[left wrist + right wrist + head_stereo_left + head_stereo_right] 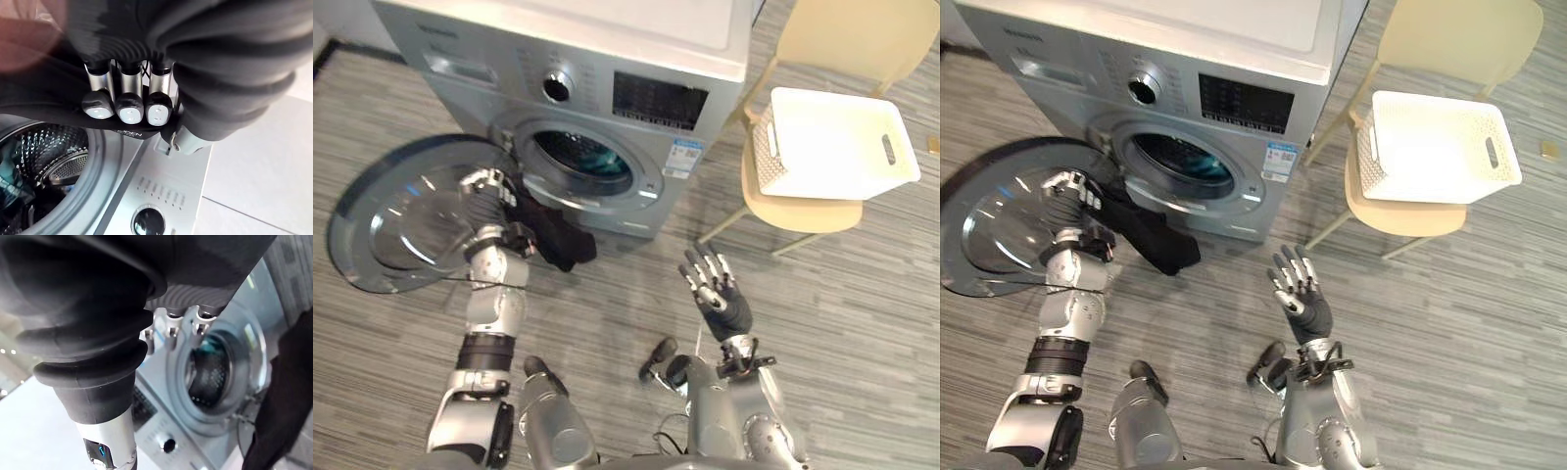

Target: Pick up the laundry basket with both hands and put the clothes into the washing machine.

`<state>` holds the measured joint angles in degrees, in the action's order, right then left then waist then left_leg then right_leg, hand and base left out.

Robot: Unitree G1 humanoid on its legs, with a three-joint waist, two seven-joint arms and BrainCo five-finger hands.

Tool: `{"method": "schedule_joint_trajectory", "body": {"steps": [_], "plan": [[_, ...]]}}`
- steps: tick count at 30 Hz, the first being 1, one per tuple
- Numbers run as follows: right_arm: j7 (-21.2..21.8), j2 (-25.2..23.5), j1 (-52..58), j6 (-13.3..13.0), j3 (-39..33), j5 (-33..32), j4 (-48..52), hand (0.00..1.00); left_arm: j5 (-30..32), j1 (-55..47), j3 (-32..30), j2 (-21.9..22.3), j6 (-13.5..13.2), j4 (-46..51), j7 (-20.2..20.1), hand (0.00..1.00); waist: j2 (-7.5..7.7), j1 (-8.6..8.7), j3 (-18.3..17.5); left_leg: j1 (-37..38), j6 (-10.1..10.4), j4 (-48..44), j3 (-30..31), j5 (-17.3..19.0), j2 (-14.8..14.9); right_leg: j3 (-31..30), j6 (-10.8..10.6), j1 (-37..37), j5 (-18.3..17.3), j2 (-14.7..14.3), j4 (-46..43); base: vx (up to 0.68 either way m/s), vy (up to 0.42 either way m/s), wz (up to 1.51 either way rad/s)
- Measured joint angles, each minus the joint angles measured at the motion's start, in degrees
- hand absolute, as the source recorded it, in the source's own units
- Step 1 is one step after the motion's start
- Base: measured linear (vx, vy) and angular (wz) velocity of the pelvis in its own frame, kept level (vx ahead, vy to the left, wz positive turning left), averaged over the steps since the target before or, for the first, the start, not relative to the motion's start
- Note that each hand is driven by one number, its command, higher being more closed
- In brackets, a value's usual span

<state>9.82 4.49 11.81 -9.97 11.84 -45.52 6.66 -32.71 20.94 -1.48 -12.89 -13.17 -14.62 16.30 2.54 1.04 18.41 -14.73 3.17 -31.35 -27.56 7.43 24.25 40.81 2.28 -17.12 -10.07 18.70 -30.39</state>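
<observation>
My left hand (495, 211) is shut on a black garment (554, 237) that hangs from it just below the washing machine's round opening (582, 157). In the left wrist view its fingers (128, 104) curl over the black cloth (44, 100), with the steel drum (44, 161) beyond. The white laundry basket (832, 142) stands on a beige chair (803, 211) to the right of the machine. No clothes are visible in it. My right hand (717, 290) is held open in the air above the floor, palm up, holding nothing.
The grey washing machine (607, 69) stands at the back. Its round glass door (401, 220) is swung wide open to the left, beside my left arm. Grey wood-pattern floor (862, 323) lies between the machine, the chair and me.
</observation>
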Motion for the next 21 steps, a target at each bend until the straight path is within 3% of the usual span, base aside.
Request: {"method": "schedule_joint_trajectory", "body": {"steps": [1,2,3,5,7,8,10,12,13,15,16,17,18,19,21], "plan": [[0.0,-0.1,1.3,0.2,-0.7,0.8,-0.1,0.00,0.7,-2.4,2.1,2.3,0.1,1.3,-0.7,1.00,-1.71,0.56,-1.7,1.1,0.4,1.6,0.6,2.8,-0.5,1.2,-0.8,1.4,0.0,0.0,0.2,0.07,0.135,0.50],[0.0,-0.6,1.7,0.4,-0.4,1.5,-0.6,0.00,1.4,-4.7,3.5,4.0,0.2,2.7,-1.5,1.00,-2.16,0.97,-2.9,2.1,2.7,2.6,1.0,4.4,-1.4,1.6,-1.7,2.2,-0.4,0.8,-0.5,0.09,0.161,0.44],[0.4,-1.9,1.9,1.4,0.0,2.5,-1.4,0.00,1.9,-7.7,4.5,5.3,0.3,4.4,-2.7,1.00,-1.84,1.06,-3.2,4.4,3.2,3.4,0.8,5.1,-2.9,1.4,-2.4,3.9,-0.6,2.6,-1.9,0.08,0.121,0.31],[0.6,-3.2,2.3,1.9,1.2,3.0,-4.1,0.00,2.0,-13.0,4.8,6.7,0.7,7.7,-3.0,1.00,-1.97,1.29,-4.3,8.0,3.5,5.2,-0.1,6.0,-5.4,-1.0,0.2,3.4,1.1,5.7,-6.5,0.08,0.121,0.05],[1.0,-3.1,1.7,3.2,3.1,3.0,-8.6,0.00,1.9,-16.6,3.8,7.3,0.9,10.6,-3.2,1.00,-2.73,0.97,-5.9,10.7,3.0,8.6,-1.2,5.6,-6.6,-5.2,1.3,1.7,3.3,6.4,-7.1,0.08,0.080,-0.09],[1.2,-3.1,1.4,3.9,3.5,3.2,-10.3,0.00,1.9,-17.7,3.4,7.9,0.9,11.3,-3.5,1.00,-3.96,1.10,-7.1,10.6,3.2,9.2,-1.3,5.5,-6.3,-6.1,-0.5,1.7,2.4,5.2,-3.8,0.07,0.018,-0.04],[1.7,-3.0,0.5,4.3,3.5,3.4,-11.8,0.00,1.9,-17.9,1.3,8.1,0.7,12.4,-3.8,1.00,-4.17,1.13,-8.1,11.1,3.4,10.0,-1.5,5.4,-5.9,-10.1,-1.9,1.3,3.1,2.3,4.3,0.10,-0.057,0.04],[1.7,-2.4,-0.3,4.1,3.0,3.4,-12.4,0.00,1.0,-18.1,0.6,8.2,0.3,12.4,-4.0,1.00,-4.05,1.27,-9.0,12.8,5.9,10.7,-0.9,4.7,-4.8,-17.5,-6.9,1.4,7.9,-1.9,9.2,0.19,-0.187,0.13],[1.7,-1.7,-0.4,4.0,2.7,3.4,-12.6,0.00,0.6,-18.9,0.6,9.1,0.3,12.4,-4.0,1.00,-5.81,0.82,-9.9,13.3,7.3,11.7,0.2,4.1,-3.4,-17.3,-6.9,2.1,6.8,-3.5,8.4,0.29,-0.233,0.11],[1.6,-0.7,-0.4,3.7,2.3,3.4,-12.8,0.00,0.6,-19.2,0.6,10.1,0.3,12.3,-4.1,1.00,-6.90,1.39,-10.6,13.9,8.8,12.9,2.1,3.2,-2.5,-15.7,-6.6,2.0,2.9,-3.6,4.7,0.24,-0.191,0.32],[1.6,0.0,0.0,3.7,2.1,3.5,-13.9,0.00,-0.4,-19.4,0.9,11.2,0.3,12.3,-5.2,1.00,-7.10,1.77,-10.6,13.3,7.6,8.8,5.1,2.9,-0.4,-13.5,-6.0,3.7,-1.6,-4.4,1.1,0.21,-0.206,0.49],[1.6,0.5,0.4,3.8,2.1,3.5,-14.7,0.00,-0.5,-19.6,0.9,11.6,0.3,12.3,-5.2,1.00,-7.05,1.57,-10.6,12.4,5.3,4.6,6.6,2.7,1.1,-12.7,-5.7,5.2,-3.1,-4.9,0.2,0.31,-0.326,0.44],[1.6,0.6,1.6,3.9,2.2,4.0,-15.2,0.00,-0.7,-20.4,0.9,12.1,0.4,12.3,-5.3,1.00,-6.93,0.96,-10.6,10.0,-0.9,-3.4,9.5,0.3,3.5,-12.0,-5.1,8.6,-5.3,-5.8,0.1,0.21,-0.227,0.19],[1.6,0.9,2.3,3.9,2.3,4.5,-15.2,0.00,-0.8,-20.8,0.9,12.1,0.4,12.3,-5.5,1.00,-6.84,0.92,-10.6,8.6,-4.5,-7.3,10.7,-2.4,4.5,-11.5,-4.7,10.6,-6.0,-6.4,0.7,0.29,-0.279,0.20],[1.6,2.3,3.6,3.8,1.0,5.7,-15.2,0.00,-1.4,-21.9,1.4,12.2,0.4,12.6,-6.4,1.00,-6.35,-0.02,-11.3,2.2,-4.1,-18.1,11.7,-2.7,5.0,-10.8,-4.3,14.4,-6.6,-6.8,4.1,0.32,-0.224,0.05]]}}
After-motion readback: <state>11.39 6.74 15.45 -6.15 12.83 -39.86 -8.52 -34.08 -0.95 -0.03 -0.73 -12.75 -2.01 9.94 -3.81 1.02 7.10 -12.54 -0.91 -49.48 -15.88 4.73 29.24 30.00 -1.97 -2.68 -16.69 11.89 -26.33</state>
